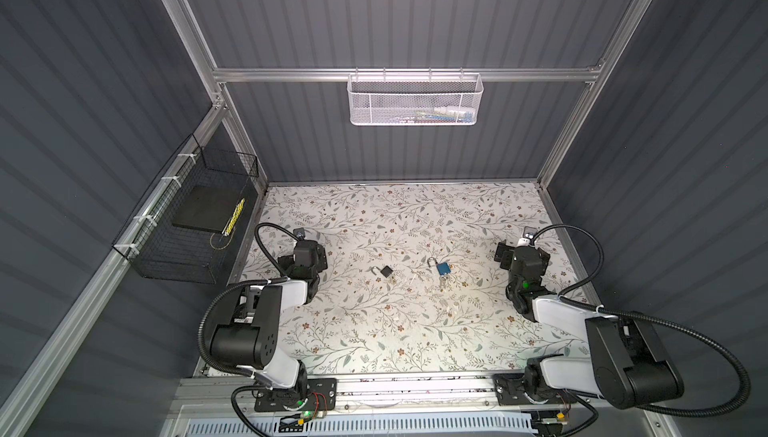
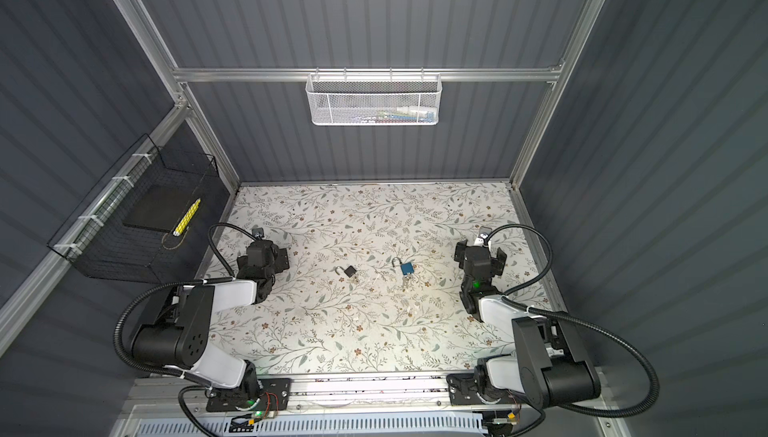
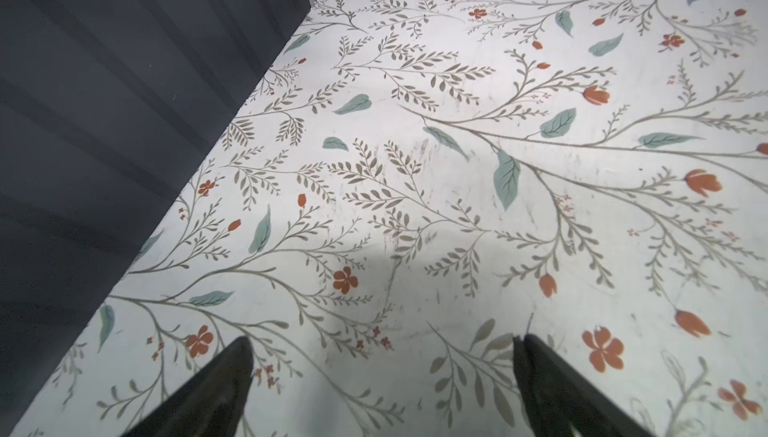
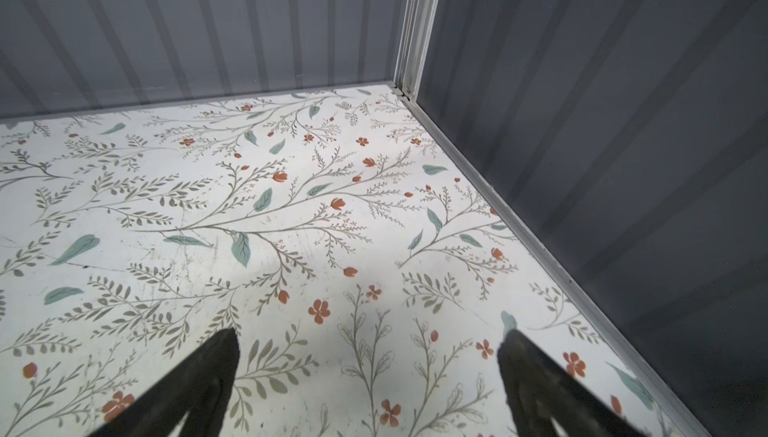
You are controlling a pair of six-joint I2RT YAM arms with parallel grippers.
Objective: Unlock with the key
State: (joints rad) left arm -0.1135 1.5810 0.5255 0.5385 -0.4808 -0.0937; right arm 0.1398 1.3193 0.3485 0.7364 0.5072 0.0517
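Observation:
Two padlocks lie mid-table in both top views. A small black padlock (image 1: 387,271) (image 2: 351,271) has its shackle swung out to the left. To its right is a blue padlock (image 1: 443,267) (image 2: 407,267) with a bunch of silver keys (image 1: 442,283) (image 2: 406,283) at its near end. My left gripper (image 1: 306,257) (image 3: 382,343) hovers open at the table's left, well away from the black padlock. At the right my right gripper (image 1: 521,257) (image 4: 368,335) is open too. Neither wrist view shows a lock or a key, only the floral tabletop between the fingers.
A white mesh basket (image 1: 415,100) hangs on the back rail. A black wire basket (image 1: 187,227) holding a dark slab and a yellow item is fixed to the left wall. Grey ribbed walls close the table on three sides. The arm bases stand on the front rail.

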